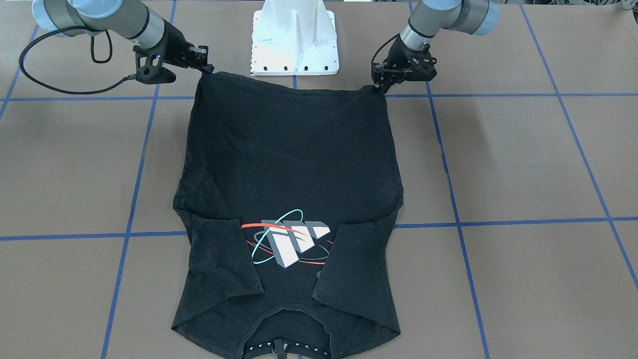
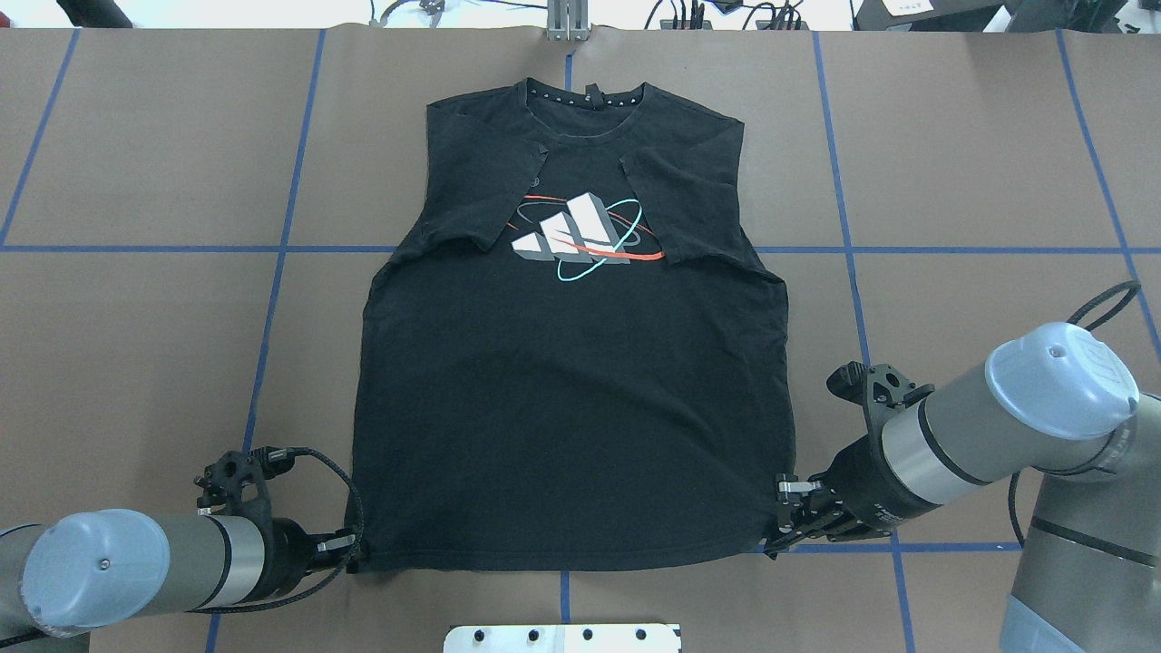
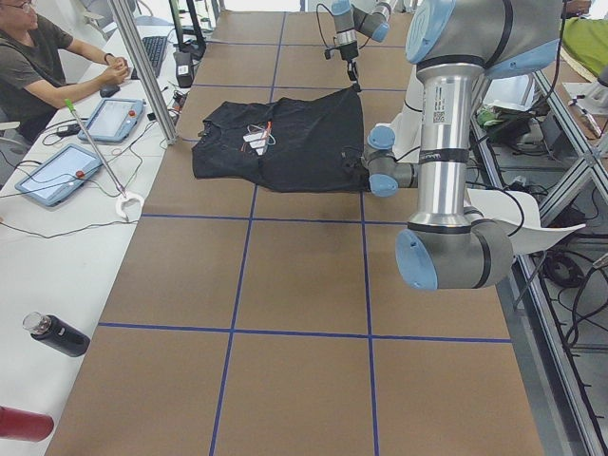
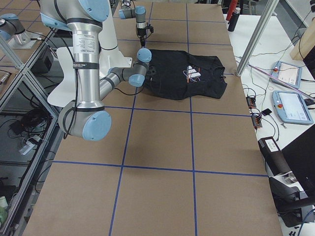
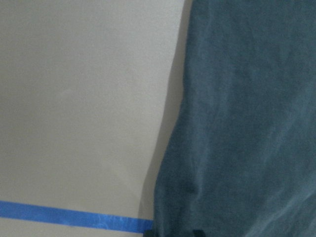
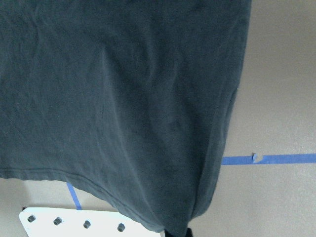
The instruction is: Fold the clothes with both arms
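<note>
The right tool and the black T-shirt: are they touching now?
Touching. In the overhead view the right tool pinches a hem corner of the black T-shirt, with no gap between them.

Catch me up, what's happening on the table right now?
The robot is folding a black T-shirt, which lies graphic side up with both sleeves already folded in over the chest. The left gripper is part open at one hem corner and the right gripper pinches the other, at the edge nearest the robot. The hem has not yet been brought toward the collar.

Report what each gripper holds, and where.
The right gripper holds the black short-sleeved T-shirt by one corner of its bottom hem; the left gripper holds nothing yet, part open at the other.
</note>
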Motion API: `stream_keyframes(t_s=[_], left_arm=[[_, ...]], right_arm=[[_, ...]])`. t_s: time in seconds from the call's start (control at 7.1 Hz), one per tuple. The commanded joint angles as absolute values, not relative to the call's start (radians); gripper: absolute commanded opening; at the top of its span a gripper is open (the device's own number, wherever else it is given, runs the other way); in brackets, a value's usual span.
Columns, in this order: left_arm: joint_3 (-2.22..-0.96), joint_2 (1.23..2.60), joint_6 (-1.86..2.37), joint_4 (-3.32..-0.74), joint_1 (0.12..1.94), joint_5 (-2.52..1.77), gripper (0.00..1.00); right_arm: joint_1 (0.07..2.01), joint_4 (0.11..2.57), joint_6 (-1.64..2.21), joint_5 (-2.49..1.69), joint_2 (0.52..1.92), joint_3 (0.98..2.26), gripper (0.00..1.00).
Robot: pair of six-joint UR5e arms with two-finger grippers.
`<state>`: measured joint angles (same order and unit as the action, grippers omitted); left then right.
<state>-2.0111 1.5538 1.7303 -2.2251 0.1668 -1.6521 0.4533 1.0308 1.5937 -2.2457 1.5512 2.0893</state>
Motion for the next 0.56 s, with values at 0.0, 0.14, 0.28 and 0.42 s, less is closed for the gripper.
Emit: stream_keyframes(t_s=[0.0, 0.14, 0.28, 0.42], left_arm=[[-2.01, 1.554, 1.73, -2.223, 0.164, -1.652, 0.38], [-2.003, 1.552, 1.732, -2.223, 0.152, -1.651, 0.38], [-2.003, 1.552, 1.732, -2.223, 0.152, -1.651, 0.38], [-1.999, 1.552, 1.732, -2.221, 0.147, -1.651, 0.38]], right_arm=[[0.453, 1.029, 1.594, -2.246, 1.551, 2.089, 0.0], [0.453, 1.031, 1.594, -2.246, 1.551, 2.089, 0.0], [0.454, 1.031, 1.594, -2.246, 1.551, 2.089, 0.0], [0.454, 1.031, 1.592, -2.246, 1.551, 2.089, 0.0]])
